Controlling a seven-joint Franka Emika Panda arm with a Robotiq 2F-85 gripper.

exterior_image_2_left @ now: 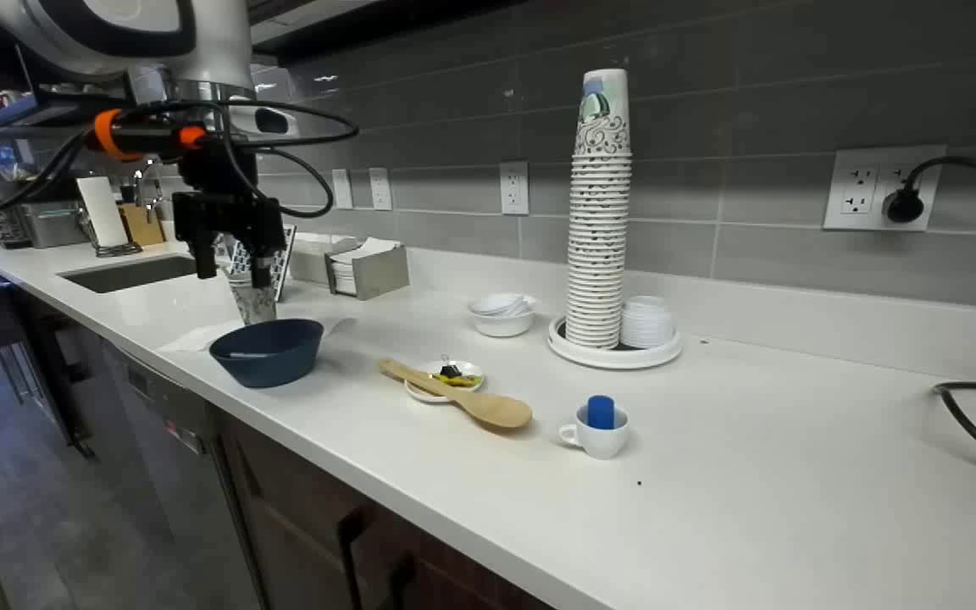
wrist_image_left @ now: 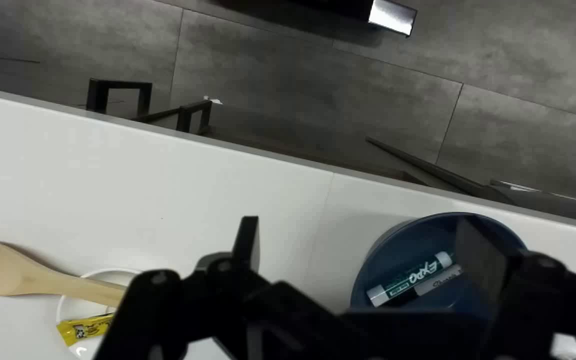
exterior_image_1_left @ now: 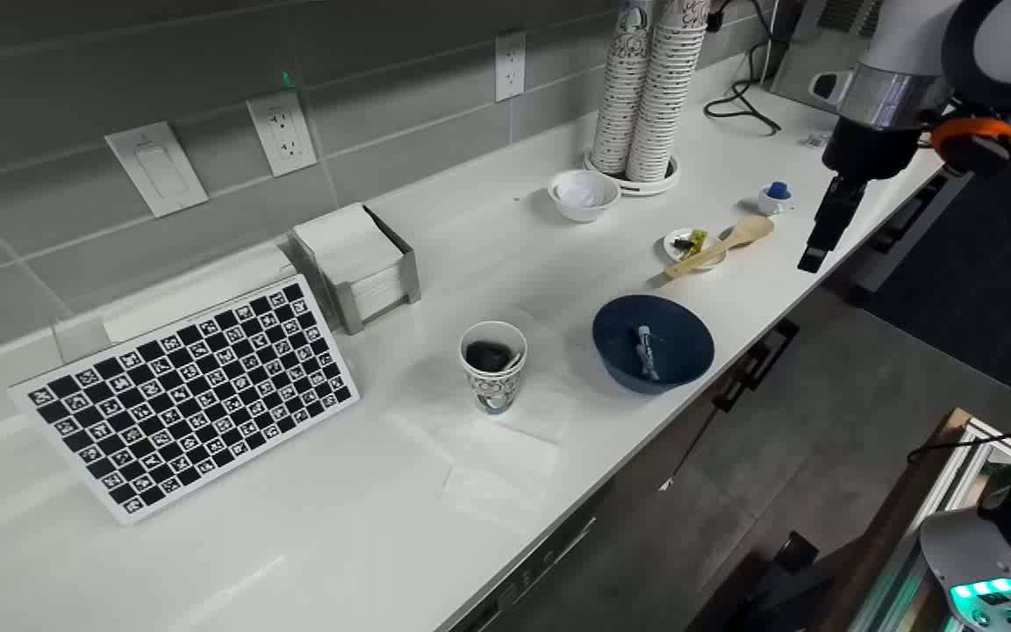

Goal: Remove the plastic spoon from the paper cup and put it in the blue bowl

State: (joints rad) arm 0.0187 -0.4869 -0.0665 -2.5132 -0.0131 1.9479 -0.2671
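Points downward above the desk point(exterior_image_2_left: 751, 474) with hand point(exterior_image_2_left: 234, 275) spread wide, near the dark blue bowl point(exterior_image_2_left: 268, 364), well apart from the thin, pale, partly hidden plastic spoon point(exterior_image_1_left: 515, 361) inside the white paper cup point(exterior_image_1_left: 494, 389)

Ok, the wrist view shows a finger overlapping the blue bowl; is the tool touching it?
Apart. In an exterior view, the tool hangs clear of the blue bowl, with white counter showing between them.
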